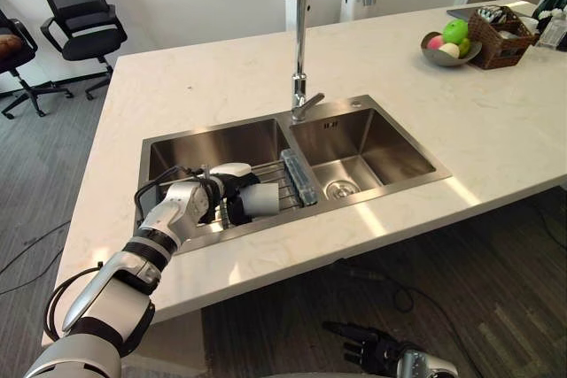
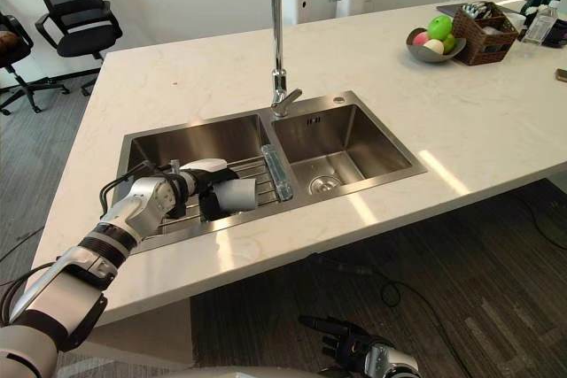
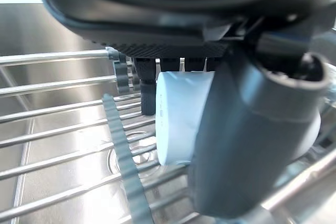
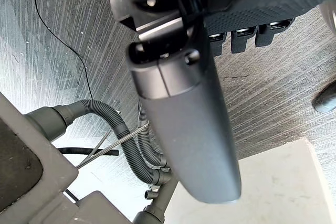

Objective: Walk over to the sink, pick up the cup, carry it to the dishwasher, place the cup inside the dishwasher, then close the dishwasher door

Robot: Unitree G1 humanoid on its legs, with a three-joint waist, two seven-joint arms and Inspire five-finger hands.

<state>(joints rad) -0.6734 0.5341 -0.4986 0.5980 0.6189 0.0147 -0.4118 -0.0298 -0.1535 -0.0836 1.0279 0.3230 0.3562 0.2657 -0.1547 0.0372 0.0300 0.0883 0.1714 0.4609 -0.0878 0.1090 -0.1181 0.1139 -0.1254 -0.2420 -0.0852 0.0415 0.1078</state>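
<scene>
Evidently pickup step. Left robot hand (image 1: pixel 217 194) clasps the cup (image 1: pixel 263 200), thumb opposite fingers. Cup lies sideways on wire rack (image 1: pixel 282 181) in sink (image 1: pixel 381 135), lower left of frame. Next: lift clear of the rack without snagging. Fingertip contact hidden behind cup. Right robot hand (image 1: pixel 368 344) hangs relaxed, bottom edge.

White cup (image 1: pixel 261 200), silver sink (image 1: pixel 372 143), cream faintly veined countertop (image 1: pixel 221 77), grey streaked floor (image 1: pixel 496 281), black chair (image 1: pixel 78 6), green apple (image 1: pixel 454 31).

Fruit bowl (image 1: pixel 450 49) beside wicker basket (image 1: pixel 503 42) on the countertop (image 1: pixel 221 86); black office chair (image 1: pixel 80 15) beyond.
</scene>
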